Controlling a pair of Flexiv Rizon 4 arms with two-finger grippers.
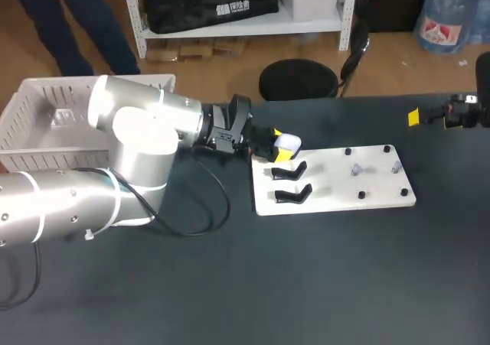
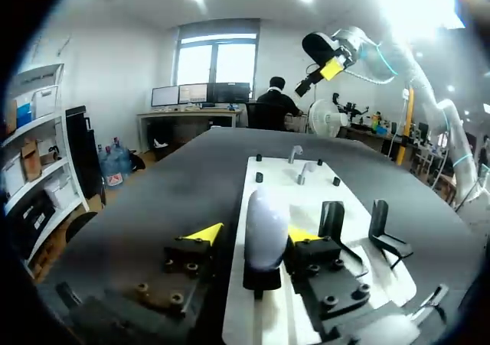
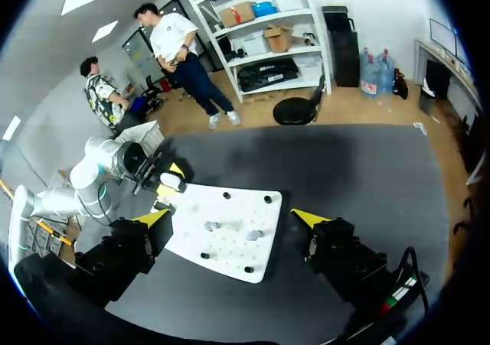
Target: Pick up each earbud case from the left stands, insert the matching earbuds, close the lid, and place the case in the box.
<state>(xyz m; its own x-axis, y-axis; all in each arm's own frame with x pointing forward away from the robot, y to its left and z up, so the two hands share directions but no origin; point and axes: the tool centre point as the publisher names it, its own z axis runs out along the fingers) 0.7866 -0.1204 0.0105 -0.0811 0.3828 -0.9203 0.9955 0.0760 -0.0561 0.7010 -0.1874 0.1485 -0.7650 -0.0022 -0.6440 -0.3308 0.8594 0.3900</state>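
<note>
Head view: is the earbud case (image 1: pixel 289 141) half hidden behind the left gripper (image 1: pixel 280 144)?
— Yes; left wrist view shows it upright on its stand (image 2: pixel 260 280), fingers (image 2: pixel 205 234) spread, one clearly apart. Right gripper (image 3: pixel 231 216) gapes empty, board (image 3: pixel 230 247) ahead.

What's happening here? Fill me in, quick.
The left gripper has its open fingers on either side of a white earbud case that sits on its stand on the white board, not yet clamped. The two other black stands are empty. The right gripper hangs open and empty above the table, off to the board's right.
</note>
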